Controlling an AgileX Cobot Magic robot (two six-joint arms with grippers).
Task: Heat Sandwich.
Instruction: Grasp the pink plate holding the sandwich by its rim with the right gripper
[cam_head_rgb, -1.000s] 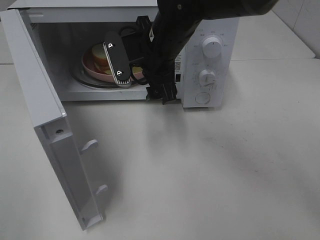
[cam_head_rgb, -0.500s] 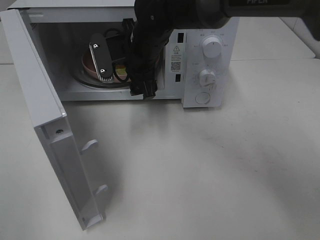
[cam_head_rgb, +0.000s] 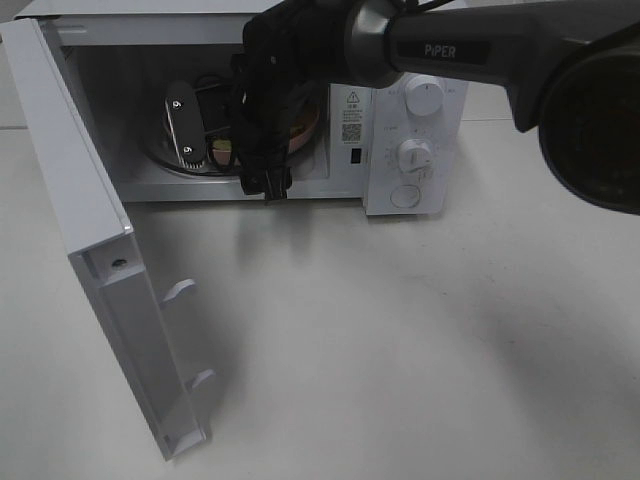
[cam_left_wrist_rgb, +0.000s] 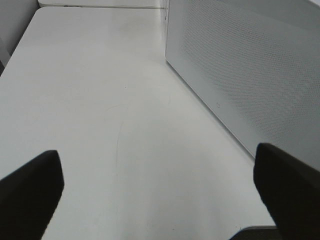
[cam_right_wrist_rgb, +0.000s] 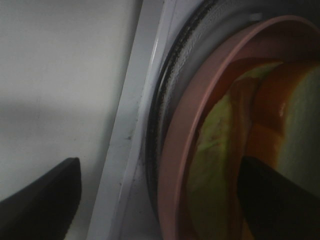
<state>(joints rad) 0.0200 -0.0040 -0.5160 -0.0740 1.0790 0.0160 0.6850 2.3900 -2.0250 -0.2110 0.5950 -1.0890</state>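
Jaws, right: right gripper (cam_right_wrist_rgb: 155, 195) is reaching into the open microwave (cam_head_rgb: 410, 140), its jaws standing spread with one over the sandwich and one outside the plate's rim, gripping nothing.
Jaws, left: left gripper (cam_left_wrist_rgb: 160, 190) is hanging over the white table (cam_left_wrist_rgb: 90, 100) beside the microwave's perforated side, jaws spread wide and empty.
Sandwich: sandwich (cam_right_wrist_rgb: 225, 150) is lying on the pink plate (cam_right_wrist_rgb: 185, 145), which is sitting on the glass turntable (cam_right_wrist_rgb: 160, 100) inside the oven.
Door: microwave door (cam_head_rgb: 90, 250) is standing swung open on the left.
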